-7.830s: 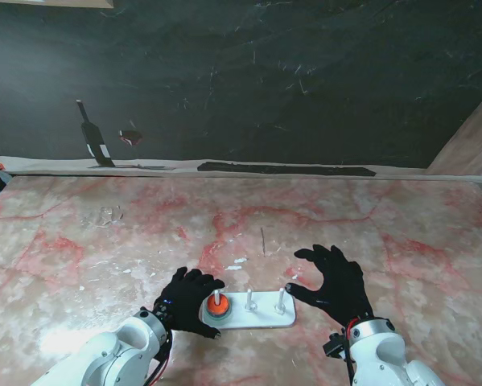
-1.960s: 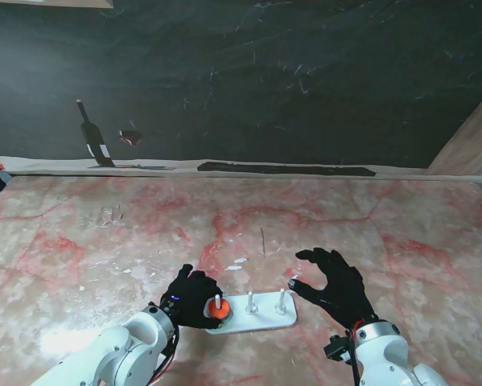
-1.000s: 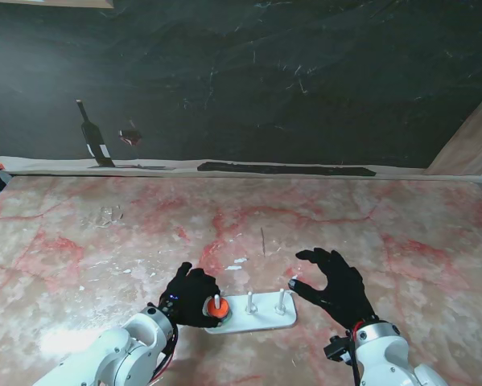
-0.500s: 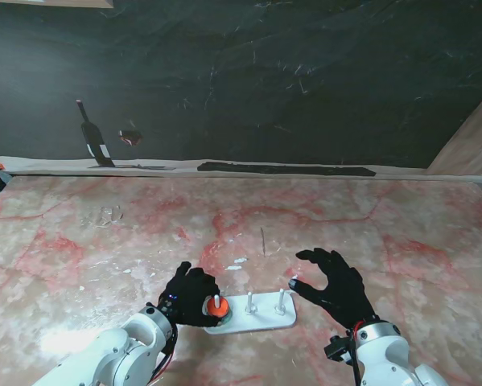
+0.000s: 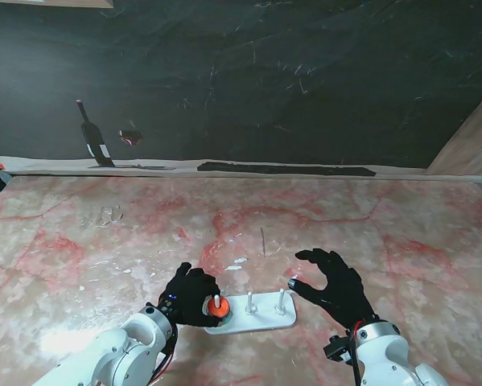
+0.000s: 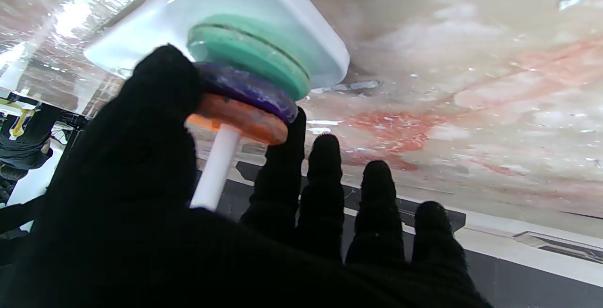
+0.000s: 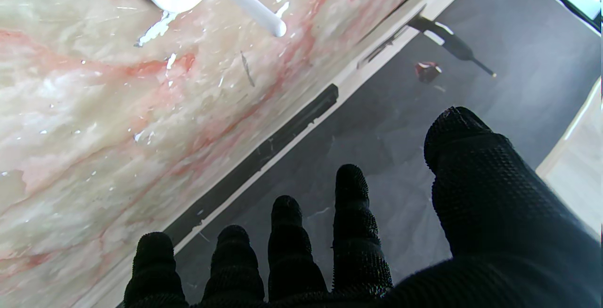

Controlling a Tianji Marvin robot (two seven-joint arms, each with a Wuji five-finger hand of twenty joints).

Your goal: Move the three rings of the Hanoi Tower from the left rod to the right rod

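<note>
On the left rod (image 6: pixel 217 169), the left hand (image 5: pixel 191 296) is part open around the orange ring (image 6: pixel 238 120) above purple and green rings; the right hand (image 5: pixel 335 285) hovers spread, holding nothing.

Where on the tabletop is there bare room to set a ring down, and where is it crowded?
Bare marble lies beyond the white base, out to the table's far edge, and on both outer flanks. Crowded: the left rod, where the left hand is part open around the orange ring; the right hand hovers beside the right rod.
</note>
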